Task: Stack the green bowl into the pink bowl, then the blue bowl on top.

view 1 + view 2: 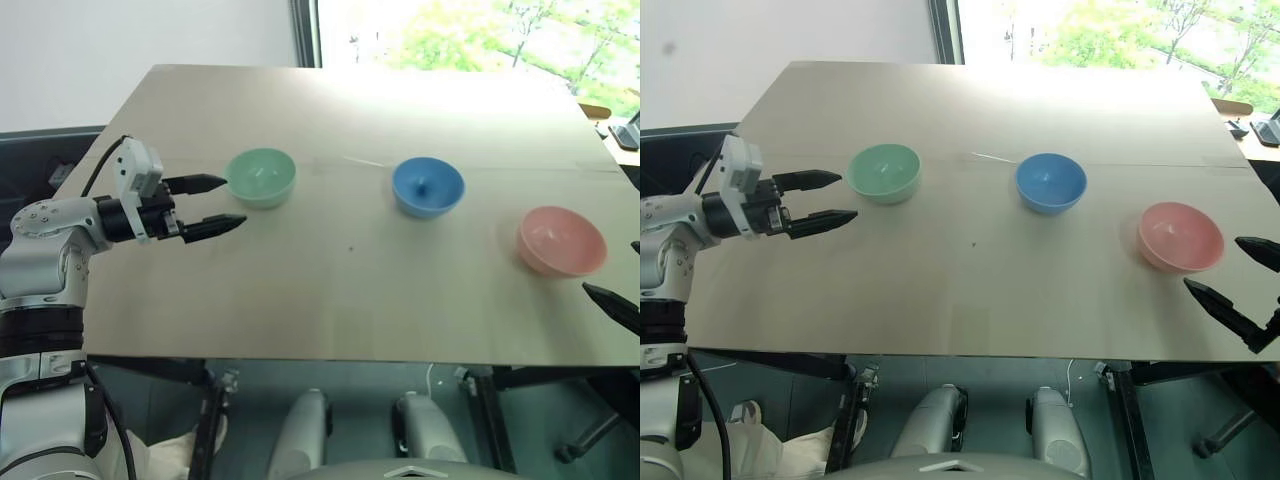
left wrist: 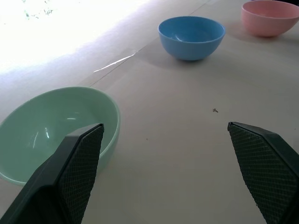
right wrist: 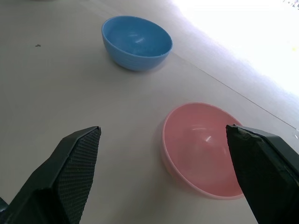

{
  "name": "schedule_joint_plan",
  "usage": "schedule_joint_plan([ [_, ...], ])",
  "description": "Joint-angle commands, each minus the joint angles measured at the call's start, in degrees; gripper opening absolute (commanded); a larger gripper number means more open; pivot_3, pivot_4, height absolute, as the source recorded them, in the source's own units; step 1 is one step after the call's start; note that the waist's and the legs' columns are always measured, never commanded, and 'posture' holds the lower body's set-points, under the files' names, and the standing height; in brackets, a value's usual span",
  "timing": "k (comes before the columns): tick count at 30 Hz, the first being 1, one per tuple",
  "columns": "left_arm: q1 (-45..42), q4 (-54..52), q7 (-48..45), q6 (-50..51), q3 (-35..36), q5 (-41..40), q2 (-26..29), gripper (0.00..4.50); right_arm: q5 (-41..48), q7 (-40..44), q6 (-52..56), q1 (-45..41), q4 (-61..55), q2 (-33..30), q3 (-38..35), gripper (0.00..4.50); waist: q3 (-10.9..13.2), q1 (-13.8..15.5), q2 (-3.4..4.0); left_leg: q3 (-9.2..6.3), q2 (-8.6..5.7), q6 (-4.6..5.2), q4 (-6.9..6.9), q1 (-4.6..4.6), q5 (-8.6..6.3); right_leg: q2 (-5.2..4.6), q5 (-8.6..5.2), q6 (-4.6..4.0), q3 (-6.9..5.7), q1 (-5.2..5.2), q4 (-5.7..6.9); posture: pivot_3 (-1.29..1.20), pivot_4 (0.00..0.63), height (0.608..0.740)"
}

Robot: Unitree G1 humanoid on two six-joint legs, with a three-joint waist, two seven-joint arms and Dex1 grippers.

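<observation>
Three bowls sit apart in a row across the surface (image 1: 330,300): the green bowl (image 1: 261,177) at centre left of the frame, the blue bowl (image 1: 428,186) near the middle, the pink bowl (image 1: 561,240) at the right. My left gripper (image 1: 216,203) hangs at the left with its fingers spread wide, one tip just beside the green bowl's rim (whether it touches I cannot tell). My right gripper (image 1: 1240,280) is at the lower right edge, also spread wide and empty, near the pink bowl.
</observation>
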Motion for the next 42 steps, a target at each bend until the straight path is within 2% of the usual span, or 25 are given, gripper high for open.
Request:
schedule_joint_plan([
  [1,-1.7,-1.3,0.0,0.4,0.5,-1.0,-0.7,4.49,-0.4,0.3,-0.6,-0.8,-0.2,-1.1,-0.7,4.5,0.0,0.0,0.0,0.0,0.0,0.0,0.0,0.0,0.0,0.0,0.0,0.0,0.0,0.0,0.0,0.0,0.15,0.74],
  [8,-4.3,-3.7,-1.6,2.7,-0.5,-2.8,-3.2,4.49,-2.9,-1.5,-0.6,-4.3,-0.5,-2.4,3.4,4.5,0.0,0.3,-0.02,-0.01,0.0,0.0,0.05,-0.01,0.0,0.02,0.0,0.0,-0.01,0.0,0.03,0.0,0.15,0.74],
  [10,-5.0,-4.5,-3.6,1.1,-1.6,-2.8,-4.0,4.49,-8.2,-5.6,0.3,-4.9,-1.7,-3.3,6.0,4.5,0.0,0.3,-0.02,0.0,0.0,0.0,0.05,-0.02,0.0,0.01,0.0,0.0,-0.01,0.0,0.03,0.0,0.15,0.74],
  [16,-6.0,-9.2,-6.0,-0.9,-5.4,-3.0,-8.9,4.49,-17.4,-15.3,6.1,-16.2,3.4,-6.1,23.1,4.5,0.0,0.6,-0.03,0.02,-0.02,0.0,0.16,0.0,0.0,0.02,0.01,0.01,0.02,0.02,0.09,0.0,0.15,0.74],
  [21,-6.5,-12.4,-5.0,-0.9,-7.1,-3.6,-12.6,4.49,-21.6,-18.0,9.2,-25.9,11.2,-5.2,34.0,4.5,0.0,0.6,0.0,0.02,-0.03,0.0,0.13,-0.05,0.0,0.02,0.01,0.0,0.02,-0.04,0.09,0.0,0.15,0.74],
  [24,-6.2,-14.3,-4.6,-0.3,-7.1,-3.8,-13.2,4.5,-21.7,-17.9,10.8,-29.1,14.6,-4.4,36.3,3.7,0.0,0.6,0.01,0.01,-0.03,0.0,0.13,-0.08,0.0,0.02,0.01,0.0,0.02,-0.05,0.06,0.0,0.15,0.74],
  [28,-5.2,-15.8,-4.2,0.5,-6.5,-4.4,-12.7,4.5,-21.7,-17.6,12.3,-30.9,16.6,-4.3,37.3,2.13,0.0,0.7,0.01,0.01,-0.03,0.0,0.14,-0.07,0.0,0.01,0.01,0.0,0.02,-0.05,0.07,0.0,0.15,0.74],
  [29,-4.8,-16.2,-4.0,0.7,-6.3,-4.5,-12.6,4.5,-21.7,-17.2,12.3,-30.9,16.9,-4.4,37.5,1.88,0.0,0.7,0.01,0.0,-0.03,0.0,0.14,-0.06,0.0,0.01,0.01,0.0,0.02,-0.03,0.07,0.0,0.15,0.74],
  [33,-3.6,-17.7,-2.8,1.4,-5.7,-5.2,-12.5,4.5,-21.2,-15.9,12.2,-30.8,16.5,-4.3,38.0,0.21,0.0,0.6,0.01,0.01,-0.03,0.0,0.14,-0.05,0.0,0.02,0.01,0.0,0.02,-0.04,0.08,0.0,0.15,0.74],
  [34,-3.4,-18.0,-2.5,1.5,-5.6,-5.4,-12.5,4.5,-21.2,-15.7,12.3,-30.8,16.2,-4.3,38.2,0.09,0.0,0.6,0.01,0.01,-0.03,0.0,0.14,-0.05,0.0,0.02,0.01,0.0,0.02,-0.04,0.08,0.0,0.15,0.74],
  [39,-3.0,-17.9,-1.7,1.3,-5.6,-5.4,-13.0,4.5,-20.9,-14.9,12.4,-31.1,13.2,-4.3,39.0,0.09,0.0,0.6,0.01,0.01,-0.03,0.0,0.14,-0.04,0.0,0.02,0.01,0.0,0.02,-0.04,0.09,0.0,0.15,0.74],
  [42,-2.8,-17.2,-2.1,0.9,-5.8,-5.1,-12.6,4.5,-14.5,-13.4,16.4,-32.2,3.0,-3.1,38.7,0.09,0.1,0.5,0.05,0.01,-0.03,0.0,0.14,-0.04,0.0,0.02,0.01,0.0,0.03,-0.05,0.1,0.0,0.15,0.74],
])
